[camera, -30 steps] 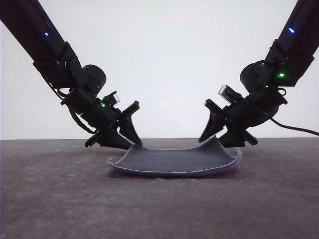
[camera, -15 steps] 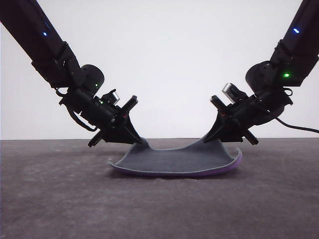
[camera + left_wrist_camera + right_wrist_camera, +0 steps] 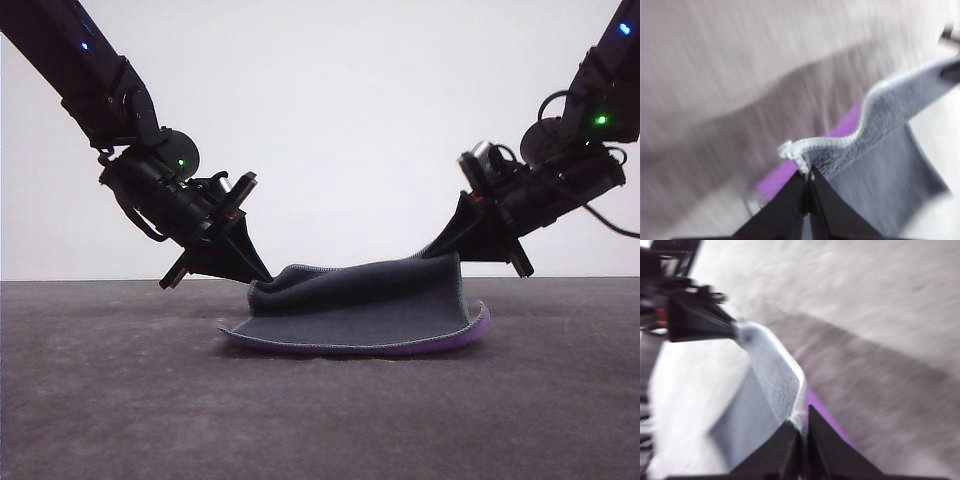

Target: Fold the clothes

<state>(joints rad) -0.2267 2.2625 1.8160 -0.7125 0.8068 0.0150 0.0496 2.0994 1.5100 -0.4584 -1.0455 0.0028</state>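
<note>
The clothes are one small thick cloth (image 3: pixel 365 310), dark grey on top with a purple underside showing along its near edge, in the middle of the table. Its far edge is lifted off the surface while the near edge rests flat. My left gripper (image 3: pixel 258 276) is shut on the cloth's far left corner, and the left wrist view shows the stitched corner of the cloth (image 3: pixel 860 135) pinched at the left gripper (image 3: pixel 807 176). My right gripper (image 3: pixel 447 252) is shut on the far right corner, held a little higher. In the right wrist view the right gripper (image 3: pixel 802 424) grips the cloth (image 3: pixel 777 382).
The dark grey table (image 3: pixel 120 400) stretches wide on both sides and in front of the cloth. A plain white wall (image 3: pixel 340 120) stands behind. A black cable (image 3: pixel 612 225) trails from my right arm.
Both grippers have closed on the far corners and risen, lifting the cloth's back edge off the table. The cloth now stands as a raised flap instead of lying nearly flat.
</note>
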